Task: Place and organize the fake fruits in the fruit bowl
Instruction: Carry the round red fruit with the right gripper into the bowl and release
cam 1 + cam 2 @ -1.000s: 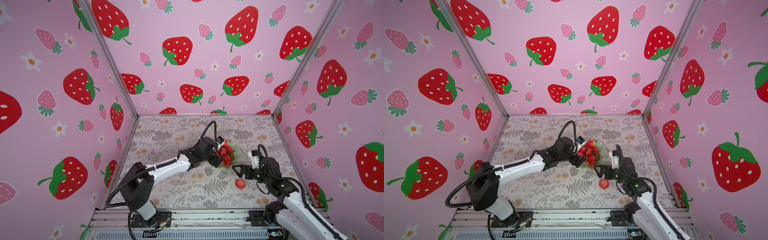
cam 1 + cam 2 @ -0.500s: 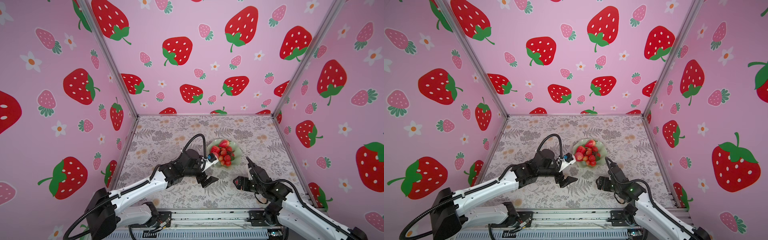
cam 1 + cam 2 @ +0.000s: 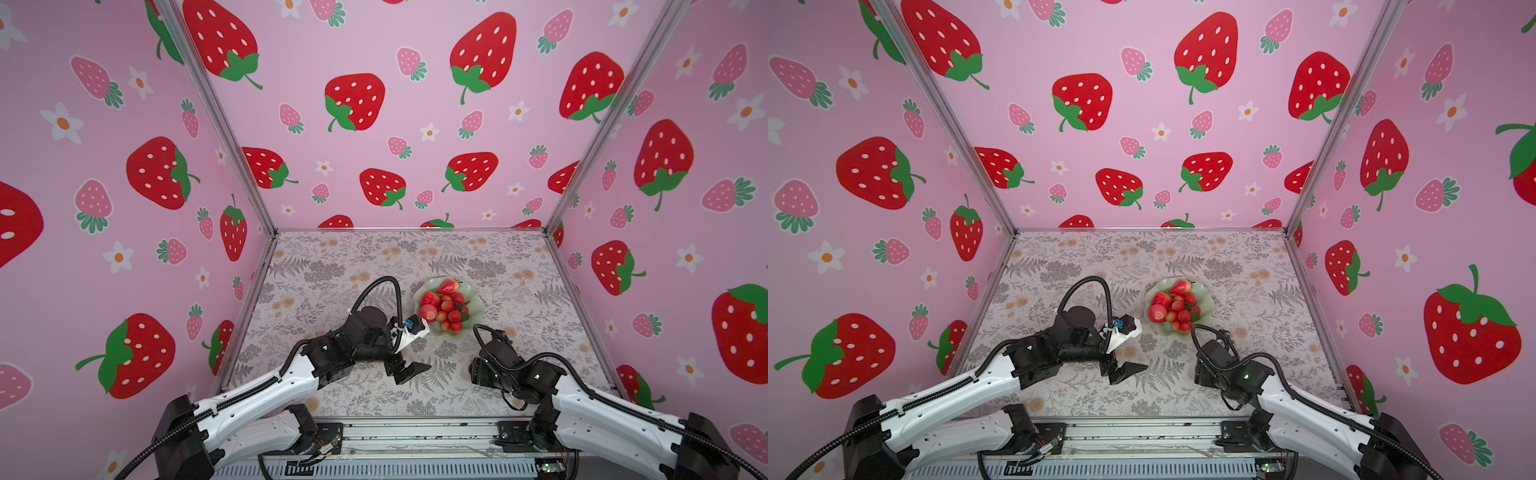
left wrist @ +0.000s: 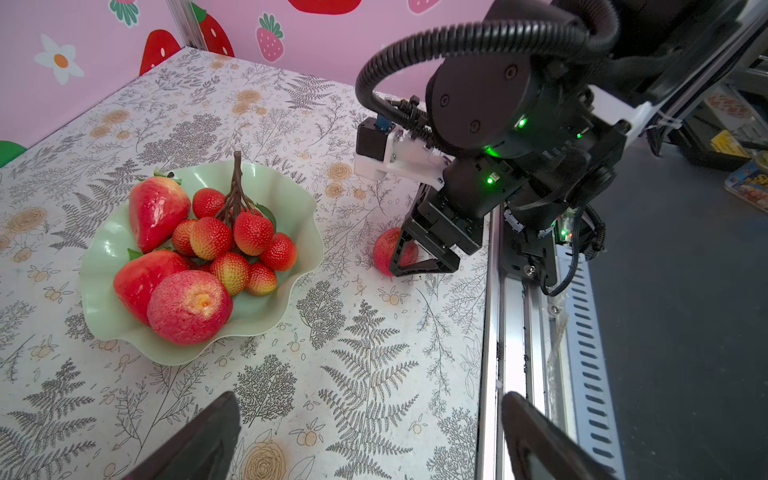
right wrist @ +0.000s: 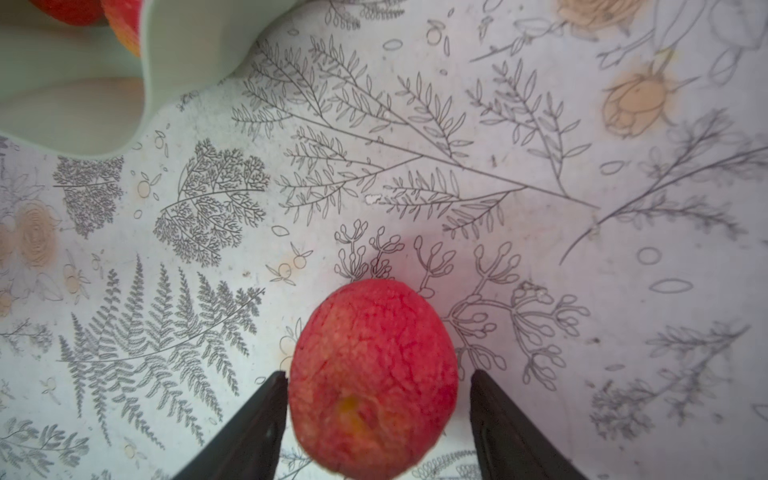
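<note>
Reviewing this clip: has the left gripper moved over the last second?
Yes. In a top view the left gripper has pulled back from over the fruit bowl toward the near table edge, where it hangs open and empty.

The fruit bowl (image 3: 477,308) sits on the surface (image 3: 332,266) right of centre, with a heap of fake fruits (image 3: 446,309) in it. One round fruit (image 5: 372,374) lies on the surface in front of the bowl, apart from it, between the fingers of the right hand (image 5: 379,372). The left hand (image 3: 409,371) is front-left of the bowl.
</note>
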Controlling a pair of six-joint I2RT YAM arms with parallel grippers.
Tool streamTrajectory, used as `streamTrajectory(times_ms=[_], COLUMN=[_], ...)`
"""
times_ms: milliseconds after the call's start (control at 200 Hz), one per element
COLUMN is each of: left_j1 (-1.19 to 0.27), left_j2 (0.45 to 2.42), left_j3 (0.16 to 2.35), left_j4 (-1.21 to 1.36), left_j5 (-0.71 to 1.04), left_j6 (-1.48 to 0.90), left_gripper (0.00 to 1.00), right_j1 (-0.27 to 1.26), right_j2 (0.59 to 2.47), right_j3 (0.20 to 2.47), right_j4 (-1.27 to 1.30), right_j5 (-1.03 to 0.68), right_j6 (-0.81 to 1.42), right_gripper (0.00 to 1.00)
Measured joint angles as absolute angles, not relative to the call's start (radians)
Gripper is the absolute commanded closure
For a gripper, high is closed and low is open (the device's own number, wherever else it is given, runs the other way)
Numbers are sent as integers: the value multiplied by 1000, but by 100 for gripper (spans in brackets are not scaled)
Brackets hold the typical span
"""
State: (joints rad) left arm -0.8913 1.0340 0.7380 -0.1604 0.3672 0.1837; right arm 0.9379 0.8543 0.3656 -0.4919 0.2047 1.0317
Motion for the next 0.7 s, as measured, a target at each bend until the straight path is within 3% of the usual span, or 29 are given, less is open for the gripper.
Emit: streamTrajectory(times_ms=[245,515,700], left_j1=[-891,-891,-891], left_j2=[1034,1034,1035], left_j3=[729,729,729], left_j4=[-156,-155,-154], left_j5=[367,367,365], left_j6=[187,187,187], left_gripper=[1,1,1], right_j1=[939,939,939], right_j2=[874,950,910], right_j3=[372,392,431], right_j4=[-485,-451,-494], right_j5=[239,242,256], right_j6=[1034,1015,1009], right_gripper=[33,53,54])
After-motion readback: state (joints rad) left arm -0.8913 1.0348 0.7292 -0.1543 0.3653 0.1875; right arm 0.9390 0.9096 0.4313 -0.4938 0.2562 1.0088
